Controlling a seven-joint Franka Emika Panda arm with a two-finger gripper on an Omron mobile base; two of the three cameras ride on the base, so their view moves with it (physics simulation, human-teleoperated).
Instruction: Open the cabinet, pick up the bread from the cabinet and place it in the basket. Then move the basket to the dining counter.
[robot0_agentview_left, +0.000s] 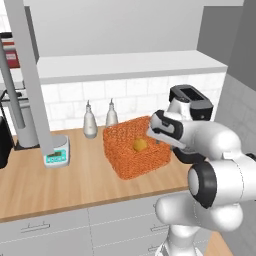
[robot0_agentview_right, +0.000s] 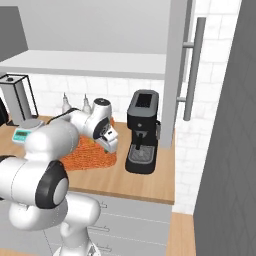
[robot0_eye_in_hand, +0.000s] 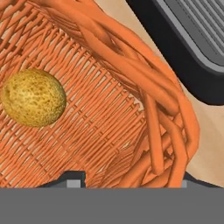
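The orange woven basket stands on the wood worktop, and the golden-brown bread lies inside it. From the hand view the bread rests on the basket's floor to the left, with the basket's corner rim close up. My gripper is at the basket's right rim, open. Its gripper tips stand wide apart, one inside the wall and one outside. The cabinet's door is swung open at the left above the pale shelf. In the right base view the gripper hangs over the basket.
A black coffee machine stands just right of the basket, close behind my hand; its tray shows too. A kitchen scale and two bottles sit left of and behind the basket. The other open door with its bar handle hangs at the right.
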